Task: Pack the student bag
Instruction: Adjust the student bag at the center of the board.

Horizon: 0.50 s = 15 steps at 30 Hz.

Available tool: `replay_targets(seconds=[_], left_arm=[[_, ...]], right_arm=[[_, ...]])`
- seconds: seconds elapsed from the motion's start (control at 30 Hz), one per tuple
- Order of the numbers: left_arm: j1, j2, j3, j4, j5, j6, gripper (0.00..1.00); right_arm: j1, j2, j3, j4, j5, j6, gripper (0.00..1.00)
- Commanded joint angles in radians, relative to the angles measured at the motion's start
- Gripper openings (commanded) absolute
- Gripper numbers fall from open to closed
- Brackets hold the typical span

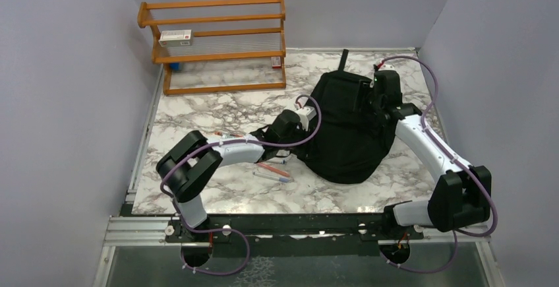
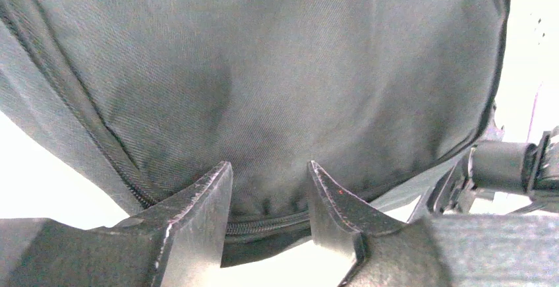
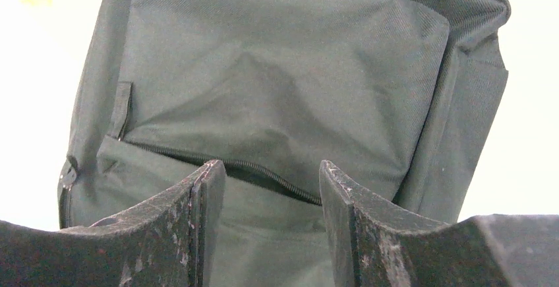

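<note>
The student bag (image 1: 346, 135) is a large black fabric backpack lying flat on the marble table, right of centre. My left gripper (image 1: 300, 119) is at the bag's left edge. In the left wrist view it (image 2: 270, 175) is open, with the bag's fabric (image 2: 264, 69) and a zipper seam (image 2: 264, 224) between the fingers. My right gripper (image 1: 377, 95) is over the bag's upper right part. In the right wrist view it (image 3: 272, 171) is open above the front pocket (image 3: 283, 82), whose zipper (image 3: 165, 152) gapes a little. Several pens (image 1: 271, 171) lie left of the bag, partly under my left arm.
A wooden shelf rack (image 1: 217, 43) stands at the back left with a small white box (image 1: 175, 35) on it. Another pen (image 1: 227, 133) lies beside my left forearm. Grey walls close in on the left, back and right.
</note>
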Motion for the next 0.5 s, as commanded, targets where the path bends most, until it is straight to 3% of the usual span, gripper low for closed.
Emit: replay_targets(seconds=[0.0, 0.17, 0.3, 0.37, 0.47], left_arm=[[0.005, -0.111, 0.110, -0.205, -0.132, -0.015, 0.50], [0.005, -0.203, 0.108, -0.333, -0.264, -0.116, 0.64], [0.004, -0.253, 0.040, -0.350, -0.279, -0.230, 0.72], [0.003, -0.262, 0.008, -0.345, -0.276, -0.280, 0.83], [0.003, -0.257, -0.028, -0.322, -0.271, -0.323, 0.86]], right_arm=[[-0.004, -0.055, -0.009, -0.074, -0.032, 0.011, 0.60], [-0.004, -0.093, -0.032, -0.078, -0.047, 0.031, 0.60], [-0.004, -0.115, -0.045, -0.083, -0.065, 0.045, 0.60], [-0.004, -0.124, -0.054, -0.083, -0.067, 0.049, 0.60], [-0.004, -0.133, -0.065, -0.083, -0.078, 0.052, 0.60]])
